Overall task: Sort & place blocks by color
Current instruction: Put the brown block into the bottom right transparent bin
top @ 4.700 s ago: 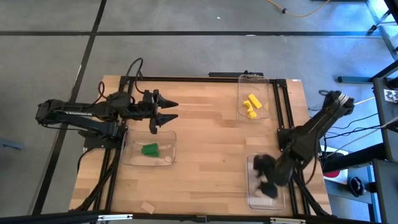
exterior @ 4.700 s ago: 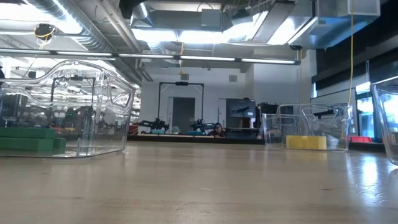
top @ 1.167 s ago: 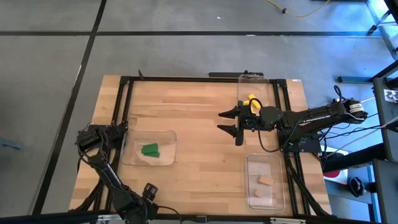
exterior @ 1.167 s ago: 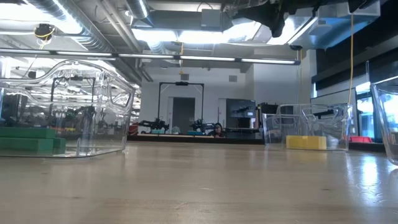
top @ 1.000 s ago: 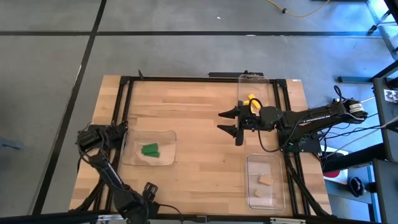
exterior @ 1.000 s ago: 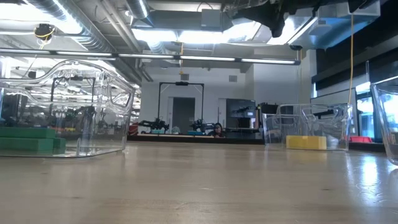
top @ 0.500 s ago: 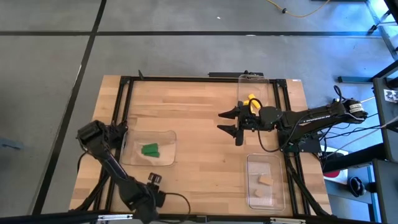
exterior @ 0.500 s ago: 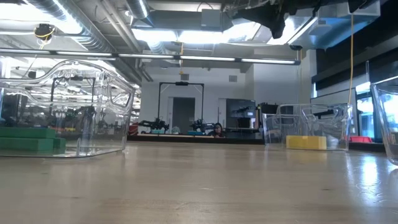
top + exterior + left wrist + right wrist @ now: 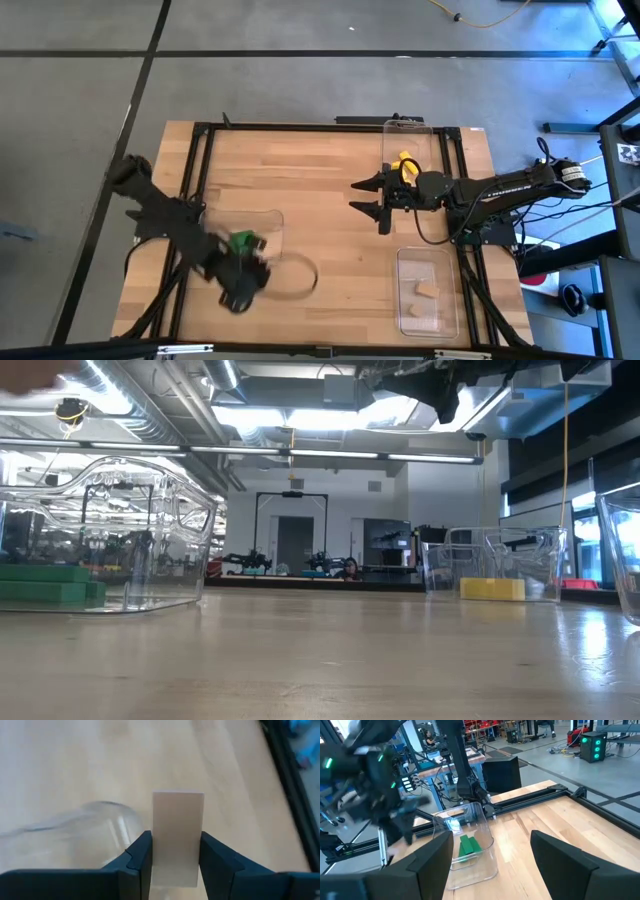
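One tan block (image 9: 177, 837) clamped upright between left pincer (image 9: 175, 862) fingers

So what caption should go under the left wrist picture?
Left gripper holds a plain tan block above the wooden table.

Left claw (image 9: 172, 852) clamps a tan block (image 9: 176, 835); right claw (image 9: 368, 199) hangs spread wide.

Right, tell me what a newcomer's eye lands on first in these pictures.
The left gripper, shut on a plain tan block, sweeps over the front of the tray holding green blocks. The right gripper hangs open above mid-table, beside the tray of yellow blocks. Two more tan blocks lie in the near right tray.
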